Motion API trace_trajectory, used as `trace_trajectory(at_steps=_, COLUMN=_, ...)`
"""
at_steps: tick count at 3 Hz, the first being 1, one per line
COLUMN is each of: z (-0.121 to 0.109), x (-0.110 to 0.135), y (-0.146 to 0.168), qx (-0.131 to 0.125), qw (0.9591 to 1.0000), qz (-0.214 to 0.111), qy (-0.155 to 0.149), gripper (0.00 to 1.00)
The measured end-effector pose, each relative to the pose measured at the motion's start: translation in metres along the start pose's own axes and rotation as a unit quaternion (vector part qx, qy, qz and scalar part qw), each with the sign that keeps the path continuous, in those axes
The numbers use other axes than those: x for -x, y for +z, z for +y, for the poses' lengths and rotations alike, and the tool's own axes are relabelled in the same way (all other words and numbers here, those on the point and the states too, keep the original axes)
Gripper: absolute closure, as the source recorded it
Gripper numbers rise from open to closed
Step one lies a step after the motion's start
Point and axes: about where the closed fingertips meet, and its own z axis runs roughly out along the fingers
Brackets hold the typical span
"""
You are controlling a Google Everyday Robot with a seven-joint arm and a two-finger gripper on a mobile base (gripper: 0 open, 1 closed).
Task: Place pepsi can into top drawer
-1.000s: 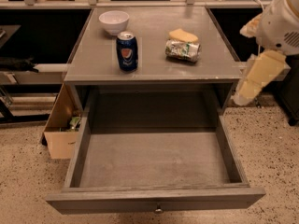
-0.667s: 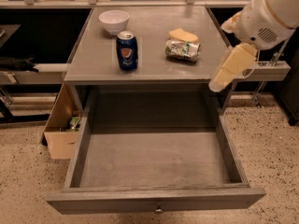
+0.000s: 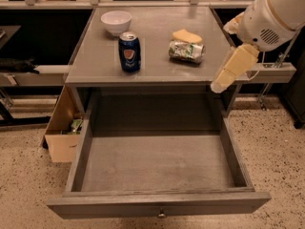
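The pepsi can (image 3: 129,52) stands upright on the grey table top (image 3: 95,63), left of centre near the front edge. The top drawer (image 3: 157,206) is pulled fully open below the table; its inside is bare and its small round knob (image 3: 162,215) shows at the bottom. My gripper (image 3: 225,78) hangs from the white arm (image 3: 271,18) at the table's right front corner. It is well to the right of the can, above the drawer's right rear corner, and holds nothing.
A white bowl (image 3: 116,21) sits at the back left of the table top. A silvery-green foil packet (image 3: 186,51) with a yellow sponge (image 3: 187,36) behind it lies right of the can. A tan cardboard box (image 3: 62,132) stands on the floor left of the drawer.
My arm and gripper have swung left, from beside the table to its right front corner. The can and drawer have not moved.
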Motion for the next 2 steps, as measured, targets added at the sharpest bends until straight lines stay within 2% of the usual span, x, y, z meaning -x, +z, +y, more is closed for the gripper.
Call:
trace_trajectory(at_steps=1, z=-0.008, x=0.008, y=0.014, qx=-0.001, qw=1.0000, qz=-0.008, qy=0.000, gripper=0.00)
trace_trajectory(at_steps=2, z=-0.033, x=0.032, y=0.045, qx=-0.004, qw=0.9992, qz=-0.041, qy=0.002, gripper=0.00)
